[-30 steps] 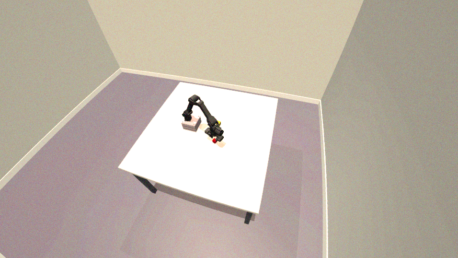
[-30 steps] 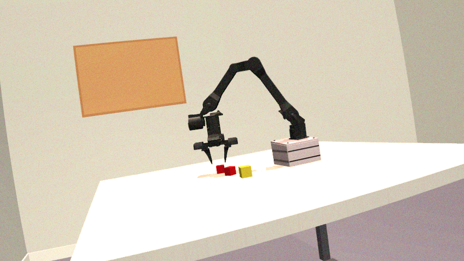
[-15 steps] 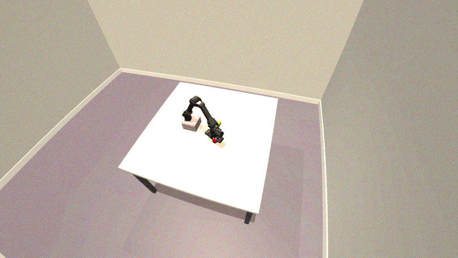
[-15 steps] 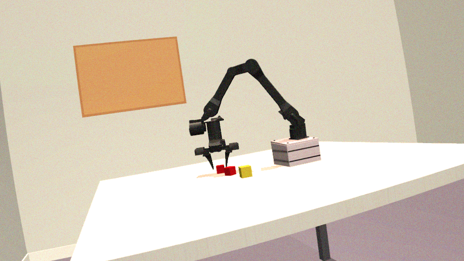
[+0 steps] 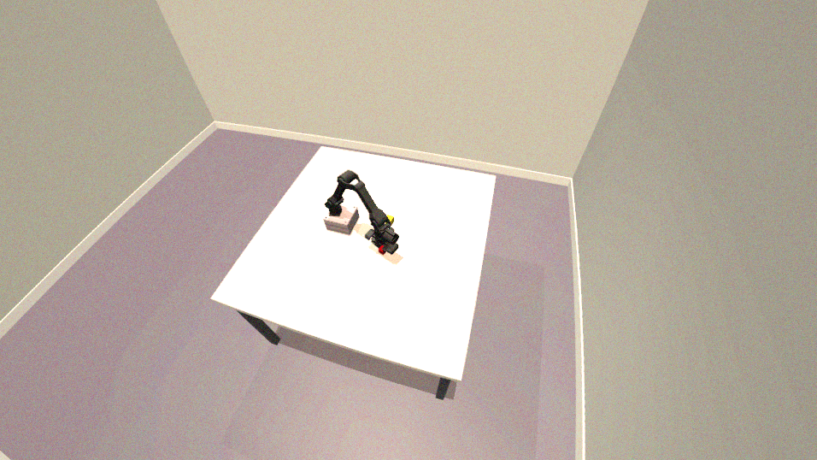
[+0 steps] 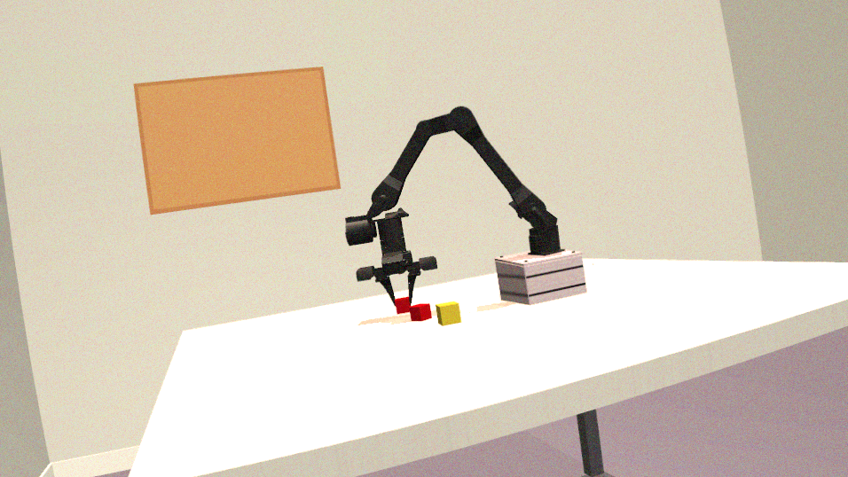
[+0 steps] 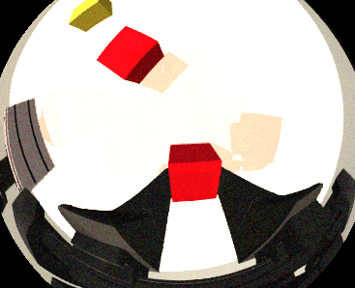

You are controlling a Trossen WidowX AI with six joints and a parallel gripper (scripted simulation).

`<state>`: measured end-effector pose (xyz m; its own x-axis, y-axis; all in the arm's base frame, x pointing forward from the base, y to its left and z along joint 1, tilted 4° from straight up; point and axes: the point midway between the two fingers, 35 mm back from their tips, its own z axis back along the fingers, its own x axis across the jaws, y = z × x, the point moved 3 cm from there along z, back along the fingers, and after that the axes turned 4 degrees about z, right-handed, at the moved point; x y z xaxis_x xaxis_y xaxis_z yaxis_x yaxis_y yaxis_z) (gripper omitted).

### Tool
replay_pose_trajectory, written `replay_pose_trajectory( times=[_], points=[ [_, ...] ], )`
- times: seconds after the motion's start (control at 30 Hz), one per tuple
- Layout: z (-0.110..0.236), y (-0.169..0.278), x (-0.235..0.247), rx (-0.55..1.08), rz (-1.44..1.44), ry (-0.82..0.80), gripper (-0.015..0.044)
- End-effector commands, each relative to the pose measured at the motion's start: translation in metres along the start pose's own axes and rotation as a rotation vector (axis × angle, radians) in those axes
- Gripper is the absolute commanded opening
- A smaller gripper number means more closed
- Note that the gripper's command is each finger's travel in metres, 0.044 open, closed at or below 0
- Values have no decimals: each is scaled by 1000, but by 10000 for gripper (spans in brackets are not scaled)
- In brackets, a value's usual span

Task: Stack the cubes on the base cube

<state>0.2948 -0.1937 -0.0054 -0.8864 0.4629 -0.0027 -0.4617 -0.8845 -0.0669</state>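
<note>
The yellow base cube (image 5: 390, 220) (image 6: 449, 313) (image 7: 89, 16) sits on the table, partly behind the arm in the top view and cut by the wrist view's top edge. One loose red cube (image 6: 420, 312) (image 7: 128, 53) lies between it and my gripper, turned at an angle in the wrist view; the arm hides it in the top view. My gripper (image 6: 403, 305) (image 7: 194, 171) points down and is shut on the other red cube (image 5: 381, 249) (image 6: 402, 301) (image 7: 194, 181), with a finger against each side. That cube is level, at table height.
The arm's grey base box (image 5: 338, 224) (image 6: 555, 281) (image 7: 28, 140) stands on the white table (image 5: 385, 316) (image 6: 312, 396). The free red cube and the yellow cube stand close together on the base-box side of the gripper. A cork board (image 6: 237, 140) hangs on the wall.
</note>
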Motion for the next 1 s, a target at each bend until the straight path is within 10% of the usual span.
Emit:
replay_pose_trajectory(
  times=[0.0, 0.97],
  points=[
    [12, 0, -4, -1, -1, 10, 105],
    [99, 0, -1, 0, -1, 10, 105]
  ],
)
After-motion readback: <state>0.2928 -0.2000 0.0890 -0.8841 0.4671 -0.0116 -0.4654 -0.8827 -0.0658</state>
